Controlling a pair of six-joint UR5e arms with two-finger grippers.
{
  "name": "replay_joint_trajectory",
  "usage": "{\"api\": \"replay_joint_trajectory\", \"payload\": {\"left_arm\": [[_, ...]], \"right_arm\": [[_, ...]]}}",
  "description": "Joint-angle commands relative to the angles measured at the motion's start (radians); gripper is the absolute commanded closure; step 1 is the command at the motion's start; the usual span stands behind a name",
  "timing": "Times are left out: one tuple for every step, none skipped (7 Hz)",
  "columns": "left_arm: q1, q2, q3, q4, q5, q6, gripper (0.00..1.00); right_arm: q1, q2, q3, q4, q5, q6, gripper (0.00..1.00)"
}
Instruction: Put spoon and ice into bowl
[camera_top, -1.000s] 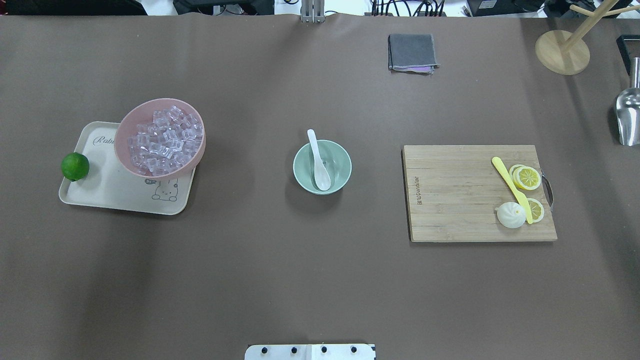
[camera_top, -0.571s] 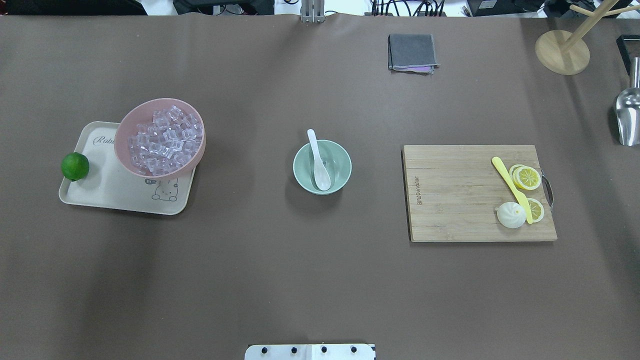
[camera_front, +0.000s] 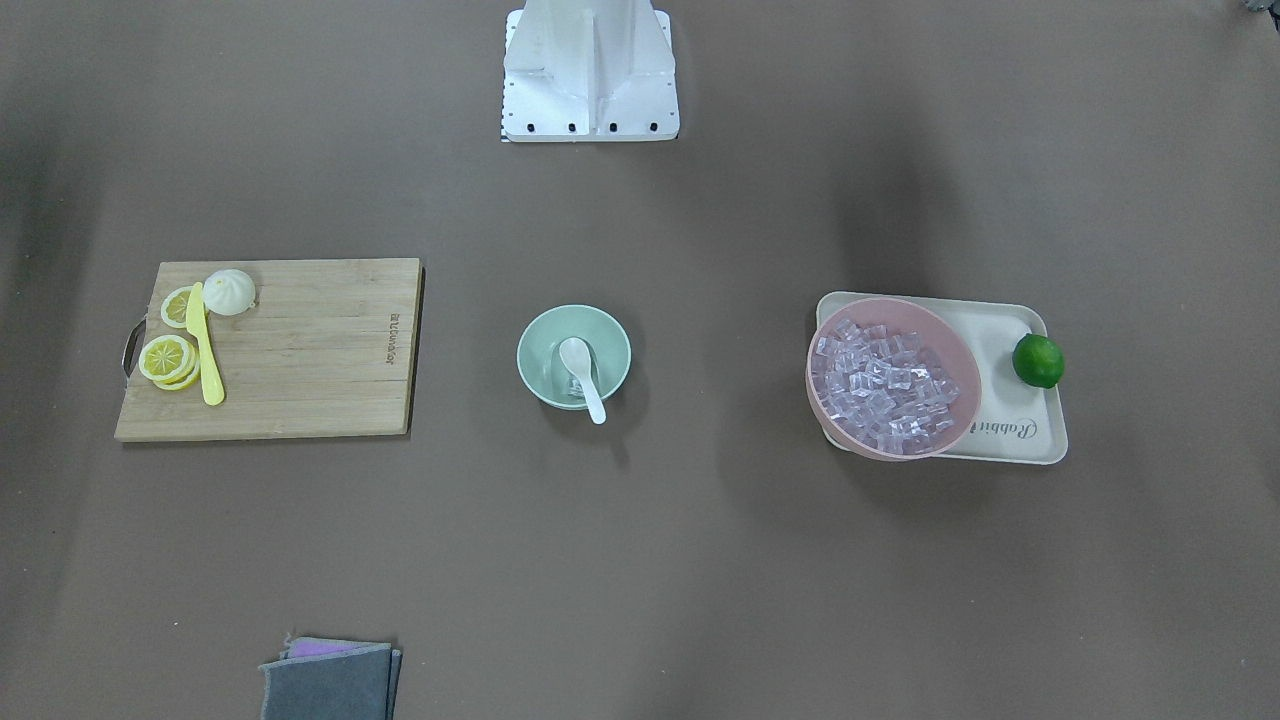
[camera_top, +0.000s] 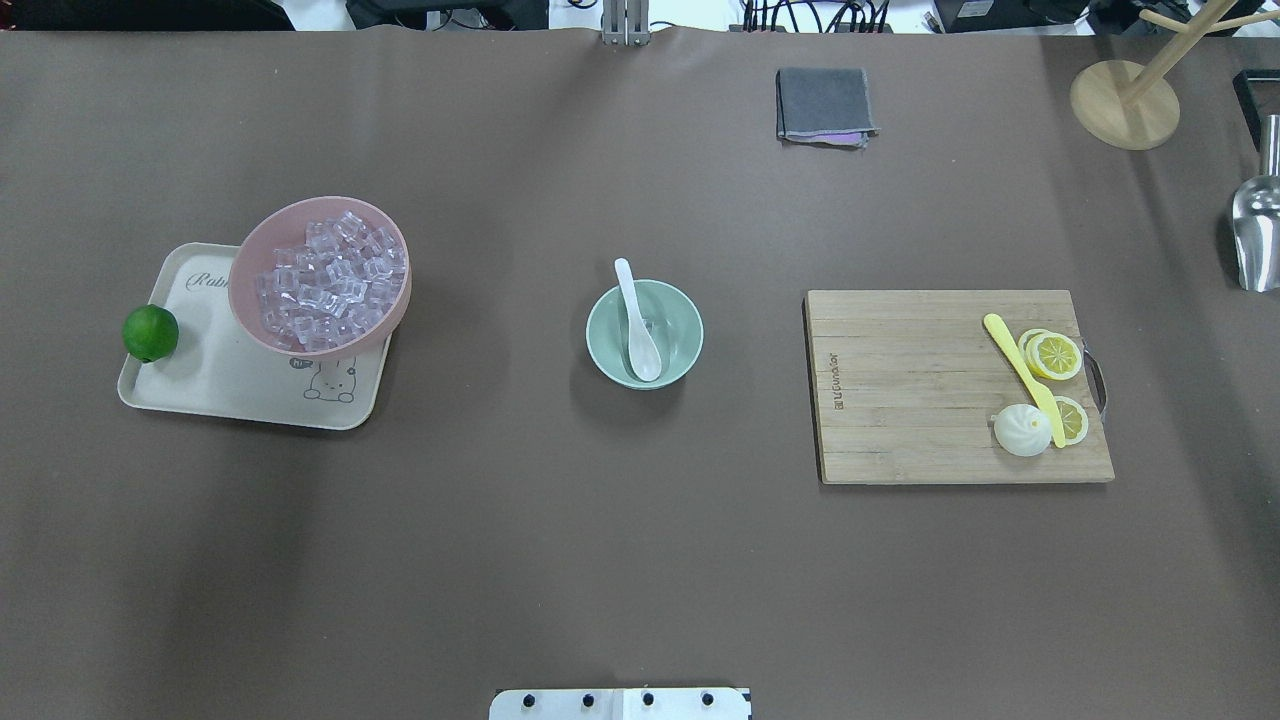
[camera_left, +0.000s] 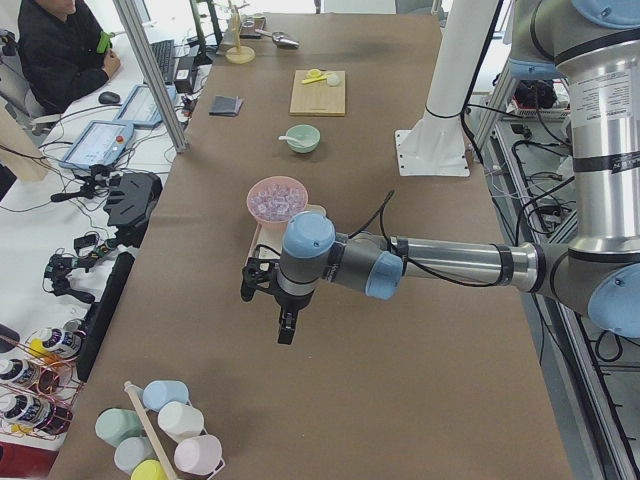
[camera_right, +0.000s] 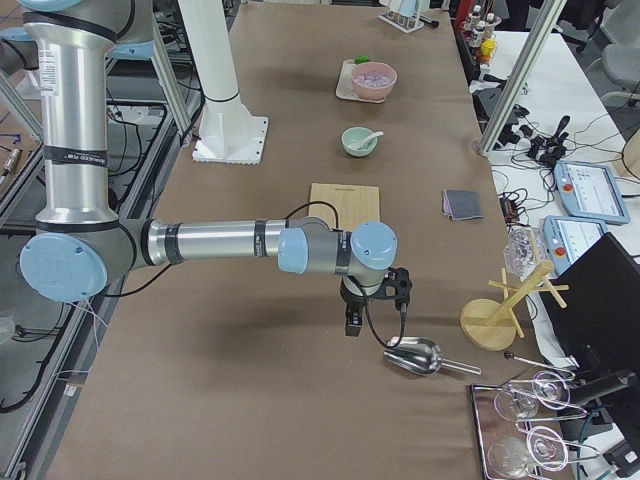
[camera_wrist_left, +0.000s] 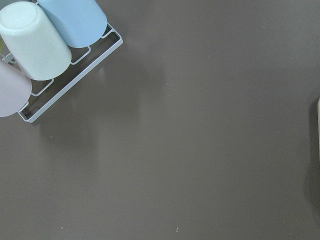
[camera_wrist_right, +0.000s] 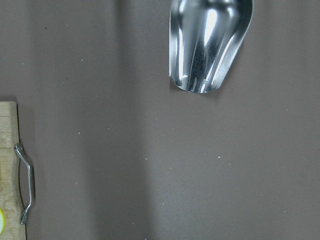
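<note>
Found spoon (camera_top: 637, 325) in bowl (camera_top: 605, 350) at centre, ice (camera_top: 330, 275) heaped in pink bowl (camera_top: 400, 305), left. Judged cubes light, slick; best pinched across flat faces. Could not tell the opening of left gripper (camera_left: 285, 325) or right gripper (camera_right: 352, 322).

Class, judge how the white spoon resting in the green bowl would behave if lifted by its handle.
The spoon looks glossy and hard, so it is probably stiff but slippery, and liable to chip if dropped. Its handle overhangs the rim of the bowl, so a push there may pivot it or tip the small bowl.
</note>
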Motion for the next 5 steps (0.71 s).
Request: {"api": "replay_joint_trajectory", "payload": {"left_arm": [[-0.001,0.005,0.0,0.002,-0.038,0.001,0.02],[-0.001,0.009,0.0,-0.001,-0.04,0.004,0.02],[-0.001,0.011,0.002,-0.007,-0.04,0.004,0.02],[-0.001,0.01,0.002,-0.012,-0.04,0.004,0.02],[-0.001,0.009,0.003,-0.018,-0.042,0.006,0.02]], "right_arm": [[0.0,-0.003,-0.001,0.0,-0.001,0.001,0.0],[0.0,-0.003,-0.001,0.0,0.001,0.001,0.0],[0.0,-0.003,-0.001,0.0,-0.001,0.001,0.0],[0.0,-0.003,-0.001,0.0,-0.001,0.001,0.0],[0.0,-0.003,-0.001,0.0,0.001,0.001,0.0]]}}
